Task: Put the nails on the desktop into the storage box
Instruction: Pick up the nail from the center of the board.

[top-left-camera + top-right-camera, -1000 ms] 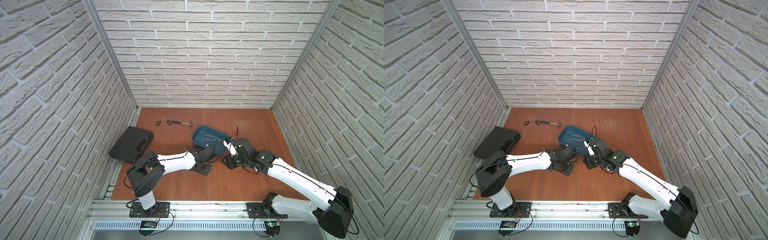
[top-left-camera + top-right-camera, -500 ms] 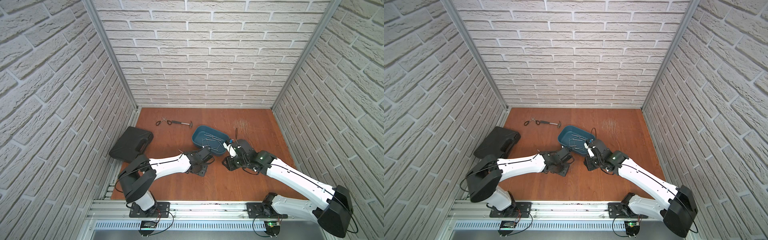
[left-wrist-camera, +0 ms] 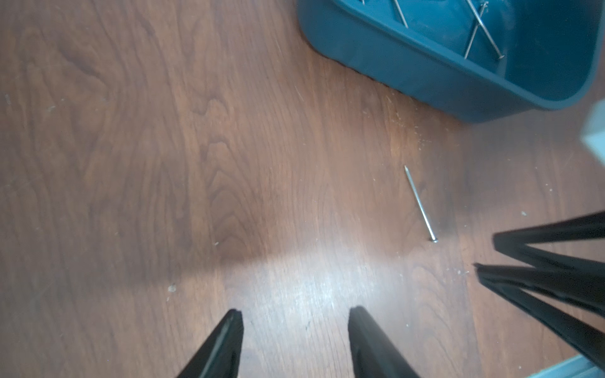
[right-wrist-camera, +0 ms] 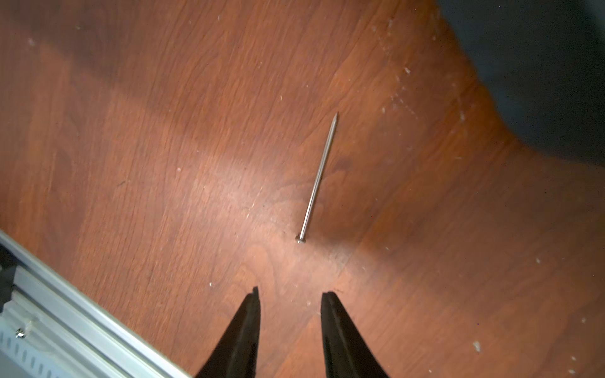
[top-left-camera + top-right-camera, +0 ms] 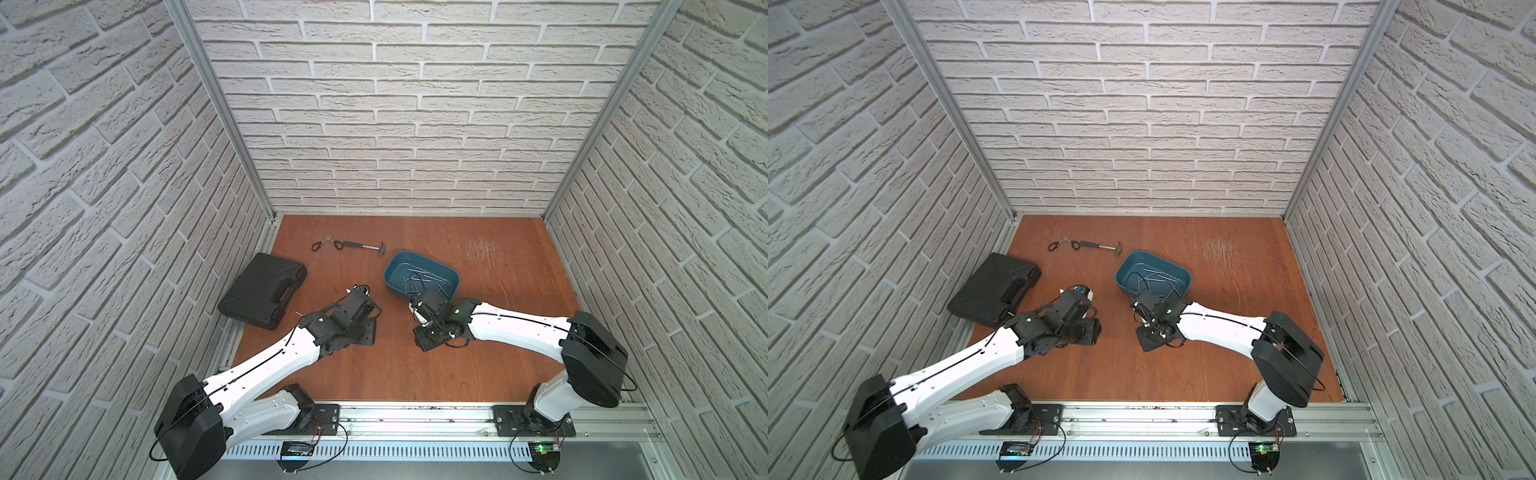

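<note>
Several thin silver nails (image 5: 424,279) lie in the teal storage box (image 5: 397,270) on the reddish-brown desktop (image 5: 415,374). One more nail (image 4: 319,176) lies flat on the wood just in front of the box, also seen from the left wrist (image 3: 420,203). My right gripper (image 4: 292,292) is open and empty, its tips a short way in front of the nail's head. My left gripper (image 3: 298,311) is open and empty over bare wood, off to the side of the nail. In both top views the left gripper (image 5: 360,296) is left of the box (image 5: 1133,266) and the right gripper (image 5: 419,311) at its near edge.
A black tool case (image 5: 264,291) lies at the left edge. Scissors (image 5: 326,243) and a hammer (image 5: 365,246) lie at the back left. Pale scratches (image 5: 480,249) mark the back right. The aluminium front rail (image 4: 65,324) runs in front of my right gripper.
My left gripper has drawn back to the left, away from the box, and its jaws have opened wider. My right gripper has shifted slightly left along the box's near edge.
</note>
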